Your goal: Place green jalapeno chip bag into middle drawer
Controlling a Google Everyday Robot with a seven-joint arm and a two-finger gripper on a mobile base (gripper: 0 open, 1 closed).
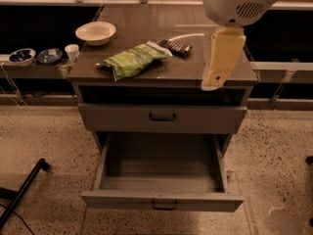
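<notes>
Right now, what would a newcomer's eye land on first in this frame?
The big white-and-cream arm, its hand pointing down, hangs over the right front of the cabinet top. Below it the middle drawer stands pulled wide open and empty. The green jalapeno chip bag lies on the top, left of the hand, between a cream bowl and a small dark packet.

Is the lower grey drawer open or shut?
Open: the wide grey middle drawer is pulled out, floor showing. The tool hangs above the cabinet at right.
</notes>
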